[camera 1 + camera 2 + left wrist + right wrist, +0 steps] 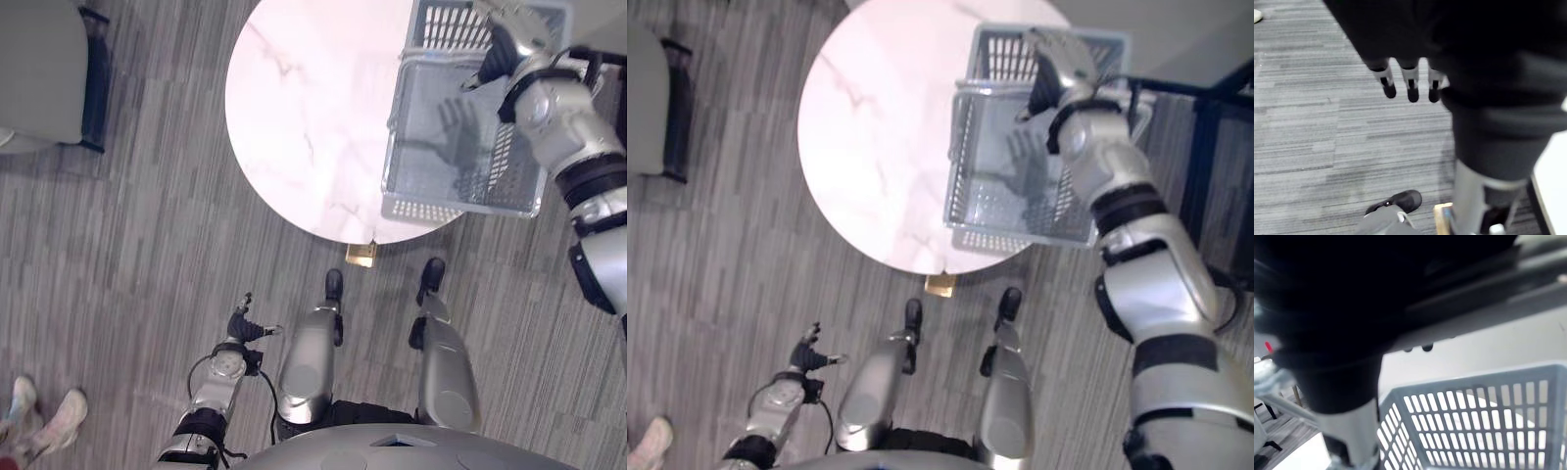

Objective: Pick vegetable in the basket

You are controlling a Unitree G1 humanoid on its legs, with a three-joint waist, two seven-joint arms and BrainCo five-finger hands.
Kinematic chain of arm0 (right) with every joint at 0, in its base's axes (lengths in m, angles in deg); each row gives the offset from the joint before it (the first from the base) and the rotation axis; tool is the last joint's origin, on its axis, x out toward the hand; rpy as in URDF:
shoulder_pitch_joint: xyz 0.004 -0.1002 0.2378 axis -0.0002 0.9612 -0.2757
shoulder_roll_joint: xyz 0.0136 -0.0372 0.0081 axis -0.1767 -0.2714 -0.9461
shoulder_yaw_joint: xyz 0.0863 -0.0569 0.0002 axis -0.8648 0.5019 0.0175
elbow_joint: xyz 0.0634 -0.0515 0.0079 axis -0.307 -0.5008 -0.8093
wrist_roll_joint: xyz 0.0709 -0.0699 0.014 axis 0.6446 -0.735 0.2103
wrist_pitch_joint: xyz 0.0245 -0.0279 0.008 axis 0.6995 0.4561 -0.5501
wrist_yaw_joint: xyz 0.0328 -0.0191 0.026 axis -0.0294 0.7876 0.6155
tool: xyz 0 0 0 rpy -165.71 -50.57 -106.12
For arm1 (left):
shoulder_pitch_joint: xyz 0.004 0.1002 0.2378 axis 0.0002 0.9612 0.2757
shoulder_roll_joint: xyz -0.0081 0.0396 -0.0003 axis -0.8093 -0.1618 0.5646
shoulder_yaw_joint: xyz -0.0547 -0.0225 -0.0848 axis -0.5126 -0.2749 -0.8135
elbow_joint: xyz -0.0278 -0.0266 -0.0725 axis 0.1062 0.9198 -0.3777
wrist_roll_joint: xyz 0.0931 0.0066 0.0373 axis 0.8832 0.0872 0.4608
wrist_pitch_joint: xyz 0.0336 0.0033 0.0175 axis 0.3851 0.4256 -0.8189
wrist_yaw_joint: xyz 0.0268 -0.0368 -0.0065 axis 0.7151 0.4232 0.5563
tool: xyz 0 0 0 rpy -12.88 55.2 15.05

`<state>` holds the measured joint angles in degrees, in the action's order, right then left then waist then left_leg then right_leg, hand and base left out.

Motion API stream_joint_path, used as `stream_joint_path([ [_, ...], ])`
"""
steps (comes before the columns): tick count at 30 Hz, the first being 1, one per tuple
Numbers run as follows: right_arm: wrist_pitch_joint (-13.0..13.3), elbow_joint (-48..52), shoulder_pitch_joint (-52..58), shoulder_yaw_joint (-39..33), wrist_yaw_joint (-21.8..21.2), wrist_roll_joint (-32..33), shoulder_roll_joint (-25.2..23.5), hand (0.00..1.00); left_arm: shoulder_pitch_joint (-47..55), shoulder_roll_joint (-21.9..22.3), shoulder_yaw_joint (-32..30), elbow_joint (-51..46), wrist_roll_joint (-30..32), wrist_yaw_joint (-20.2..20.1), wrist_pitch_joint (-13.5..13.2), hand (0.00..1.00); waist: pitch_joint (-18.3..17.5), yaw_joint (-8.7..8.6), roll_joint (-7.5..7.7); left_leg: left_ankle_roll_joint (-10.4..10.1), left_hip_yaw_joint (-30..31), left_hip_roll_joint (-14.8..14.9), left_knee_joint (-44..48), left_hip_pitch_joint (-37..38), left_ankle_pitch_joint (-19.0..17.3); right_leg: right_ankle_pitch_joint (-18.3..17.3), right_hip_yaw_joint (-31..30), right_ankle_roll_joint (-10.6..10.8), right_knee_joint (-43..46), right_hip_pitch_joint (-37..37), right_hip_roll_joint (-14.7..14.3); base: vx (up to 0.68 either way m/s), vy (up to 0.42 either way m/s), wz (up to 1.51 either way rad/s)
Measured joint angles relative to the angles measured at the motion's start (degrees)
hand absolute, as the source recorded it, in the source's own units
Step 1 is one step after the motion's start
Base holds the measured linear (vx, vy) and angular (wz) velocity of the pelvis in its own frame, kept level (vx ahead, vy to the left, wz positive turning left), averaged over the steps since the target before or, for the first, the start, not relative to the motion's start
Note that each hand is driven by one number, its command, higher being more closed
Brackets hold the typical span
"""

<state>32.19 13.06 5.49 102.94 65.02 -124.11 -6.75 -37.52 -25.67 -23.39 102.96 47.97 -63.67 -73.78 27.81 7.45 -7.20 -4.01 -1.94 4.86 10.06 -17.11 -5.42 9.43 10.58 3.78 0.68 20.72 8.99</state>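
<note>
A grey-blue plastic slatted basket [421, 209] stands on the right side of a round white marble table [304, 117], overhanging its edge. The basket's floor is bare, with the spread shadow of a hand on it. My right hand [1065, 61] hovers open above the basket's far wall, fingers pointing away from me; the basket's slatted wall [1464, 421] is close below it in the right wrist view. My left hand [245, 328] hangs low beside my body over the carpet, its fingers [1411, 83] straight and holding nothing.
A grey armchair [39, 69] stands at the far left. A person's light shoes [39, 416] are on the carpet at the lower left. A small tan block [361, 255] lies under the table's near edge. A dark blue frame [1205, 147] stands right of the basket.
</note>
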Motion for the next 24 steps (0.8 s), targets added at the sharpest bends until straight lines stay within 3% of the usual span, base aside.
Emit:
stream_joint_path([
  [7,0.0,-3.4,0.2,-2.0,0.0,-0.9,2.0,1.0,-2.2,1.7,3.7,-0.4,-0.3,0.1,-1.7,0.0,0.3,-0.11,-0.86,0.1,2.9,-0.6,0.4,-0.8,1.2,-0.2,2.4,-0.3,1.4,-0.4,0.8,-0.05,-0.004,0.22],
  [9,-0.1,-3.5,5.3,-6.3,-0.2,-0.8,4.0,1.0,-2.1,2.9,3.8,-0.4,-0.2,0.0,-1.6,0.0,0.6,-0.25,-1.72,0.2,4.1,-1.0,1.0,0.8,1.2,-0.9,3.1,-0.1,2.1,-3.0,1.3,-0.02,0.036,0.29],
  [13,-0.6,1.2,18.4,-17.1,-0.2,0.9,4.1,1.0,-1.6,2.7,3.9,-0.4,0.3,-0.5,-0.6,0.0,0.2,-0.94,-0.91,0.4,4.1,-1.1,1.0,5.0,0.4,-2.1,2.8,0.6,2.2,-7.5,1.5,0.0,0.043,0.06],
  [16,-1.1,8.9,31.4,-22.7,-0.6,4.3,1.0,1.0,-1.6,1.8,4.5,-0.1,2.8,-1.6,0.0,0.0,-2.0,-2.74,2.99,0.3,0.9,-0.5,0.7,7.0,-0.4,-2.5,-0.4,0.9,2.3,-7.4,0.8,0.03,0.026,-0.53],
  [18,-1.3,13.0,38.9,-24.9,-1.3,6.2,-3.2,1.0,-1.0,0.7,5.2,-0.2,4.3,-2.8,0.7,0.0,-3.7,-3.98,6.15,0.1,-3.8,0.3,1.6,8.9,-1.7,-3.7,-0.4,-1.6,1.8,-7.2,0.7,0.05,0.029,-1.19],
  [19,-1.4,15.6,45.8,-27.2,-1.8,7.9,-6.8,1.0,-0.9,0.3,5.1,-0.3,5.1,-3.2,0.8,0.0,-4.8,-4.63,7.24,0.3,-10.0,2.5,0.8,11.6,-1.9,-8.2,10.4,-7.9,4.4,-7.6,2.7,0.08,0.044,-1.75],
  [20,-1.5,15.9,50.7,-29.0,-2.3,8.9,-9.6,1.0,-0.7,0.1,4.7,-0.4,5.2,-3.6,0.7,0.0,-5.6,-4.69,7.63,0.5,-13.6,4.6,-0.3,14.0,-2.2,-10.4,19.8,-9.4,9.8,-7.2,5.1,0.12,0.045,-1.57],
  [21,-1.6,15.9,52.0,-29.5,-2.4,9.3,-10.6,1.0,-0.8,0.0,4.5,-0.4,5.2,-3.6,0.7,0.0,-5.8,-4.72,7.92,0.4,-14.8,5.0,-0.5,14.6,-2.3,-10.6,22.1,-9.8,11.7,-7.2,6.0,0.19,0.013,-1.89],
  [22,-1.6,15.9,59.5,-32.0,-2.6,13.4,-16.1,1.0,-0.4,-1.6,2.7,-0.5,5.3,-3.6,0.9,0.0,-7.6,-5.53,10.81,-0.6,-20.9,5.7,0.7,17.6,-4.5,-11.4,32.0,-12.1,19.5,-7.5,9.8,0.2,-0.01,-2.23],
  [24,-1.7,15.9,63.1,-33.8,-2.8,17.8,-19.8,1.0,0.5,-2.0,-0.8,-0.5,4.9,-3.7,1.5,0.0,-8.1,-5.53,11.25,-1.3,-28.9,7.5,4.7,20.7,-7.4,-11.5,32.9,-12.1,20.0,-7.0,7.6,0.16,-0.071,-2.7],
])
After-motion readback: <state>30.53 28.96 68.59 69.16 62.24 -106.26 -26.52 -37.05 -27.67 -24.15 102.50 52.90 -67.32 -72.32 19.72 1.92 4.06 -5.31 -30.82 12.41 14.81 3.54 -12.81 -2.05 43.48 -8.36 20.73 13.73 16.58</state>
